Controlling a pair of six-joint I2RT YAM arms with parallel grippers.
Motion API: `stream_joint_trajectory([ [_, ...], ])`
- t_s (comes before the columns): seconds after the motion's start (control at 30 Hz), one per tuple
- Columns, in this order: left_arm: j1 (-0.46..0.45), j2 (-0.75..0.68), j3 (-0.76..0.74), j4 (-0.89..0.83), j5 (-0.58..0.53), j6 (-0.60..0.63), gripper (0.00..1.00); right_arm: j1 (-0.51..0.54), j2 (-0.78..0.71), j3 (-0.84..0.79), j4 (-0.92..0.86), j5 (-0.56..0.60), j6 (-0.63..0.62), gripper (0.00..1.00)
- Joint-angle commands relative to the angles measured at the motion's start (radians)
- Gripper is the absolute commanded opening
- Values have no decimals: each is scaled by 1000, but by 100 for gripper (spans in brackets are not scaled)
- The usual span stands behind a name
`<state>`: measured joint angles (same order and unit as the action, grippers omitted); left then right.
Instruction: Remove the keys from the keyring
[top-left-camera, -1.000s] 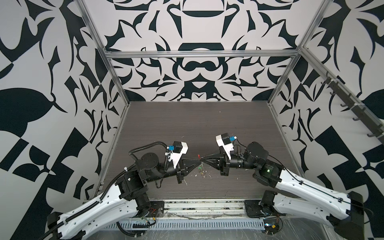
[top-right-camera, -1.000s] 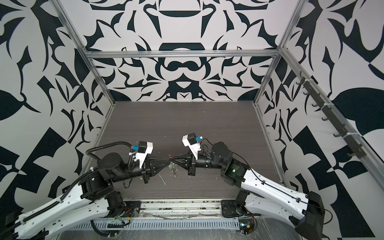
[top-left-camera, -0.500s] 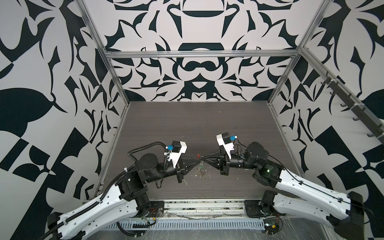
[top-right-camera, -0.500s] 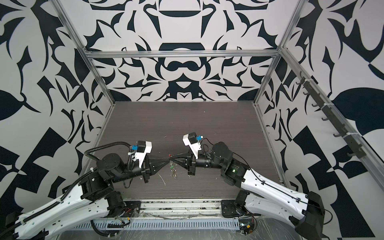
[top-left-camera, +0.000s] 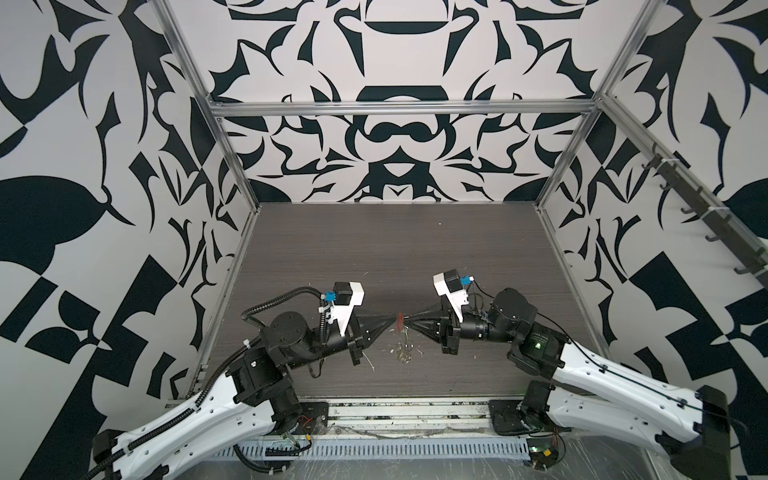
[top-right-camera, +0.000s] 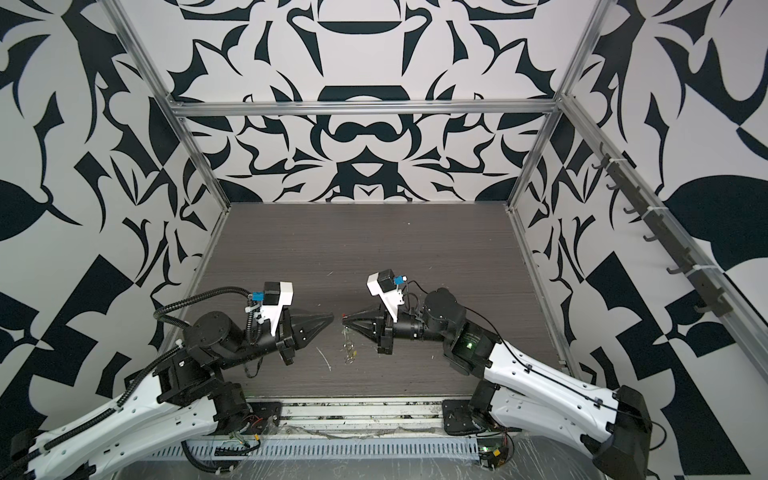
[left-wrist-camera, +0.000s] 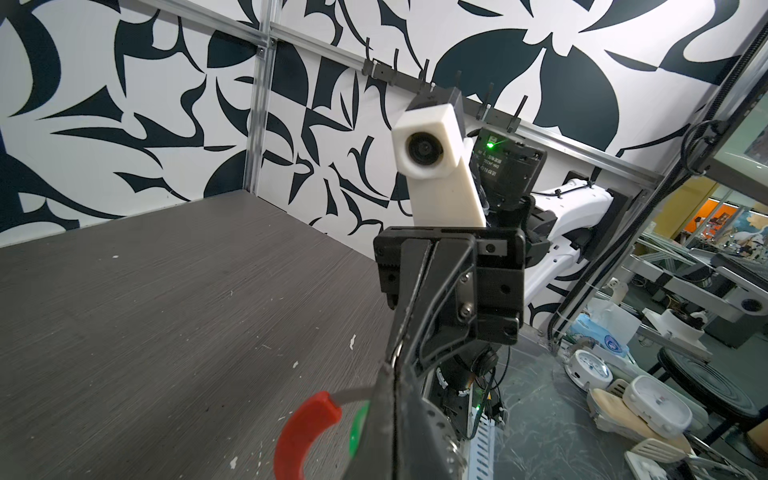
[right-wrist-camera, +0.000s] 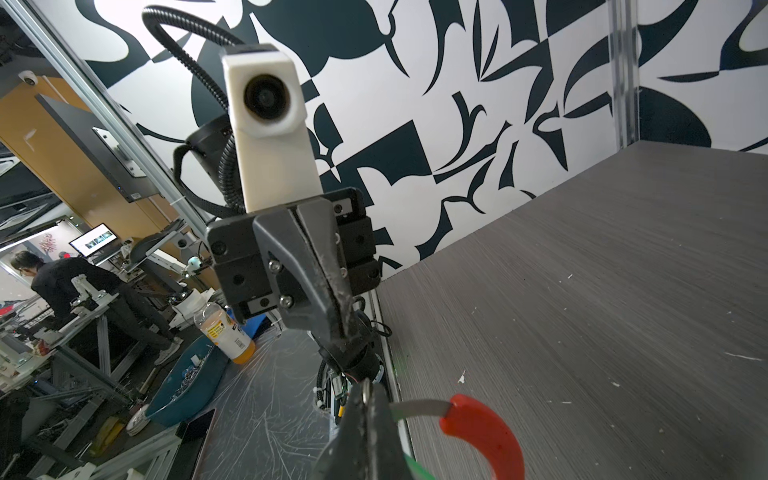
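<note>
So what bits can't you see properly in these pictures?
- keys: too small in both top views to count.
- keyring: in the left wrist view the bottom edge cuts off the hoop beyond its red sleeve.
- green tag: mostly hidden there by the left pincer.
- right wrist view: the right pincer covers where it grips the keyring.

One keyring (top-left-camera: 400, 322), two claws (top-left-camera: 392, 318) (top-left-camera: 407, 321)

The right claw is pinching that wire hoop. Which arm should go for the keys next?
Probably the left gripper: the keys dangle near its tip. The right gripper, shut on the keyring, can hold it steady.
</note>
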<state>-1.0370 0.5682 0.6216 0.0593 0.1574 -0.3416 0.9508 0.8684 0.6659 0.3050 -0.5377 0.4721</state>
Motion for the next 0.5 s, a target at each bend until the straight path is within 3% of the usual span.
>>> stream_joint_trajectory([
  [0.0, -1, 12, 14, 3, 12, -16, 9, 4, -33, 9, 57, 32, 6, 0],
  [0.1, -1, 18, 1, 21, 45, -26, 36, 3, -37, 9, 75, 33, 17, 0],
  [0.17, -1, 20, -4, 27, 60, -36, 43, 4, -36, 11, 83, 33, 22, 0],
  [0.37, -1, 42, -5, 29, 85, -53, 47, 4, -30, 18, 111, 42, 34, 0],
  [0.47, -1, 44, -5, 33, 73, -46, 39, 5, -24, 23, 122, 32, 40, 0],
])
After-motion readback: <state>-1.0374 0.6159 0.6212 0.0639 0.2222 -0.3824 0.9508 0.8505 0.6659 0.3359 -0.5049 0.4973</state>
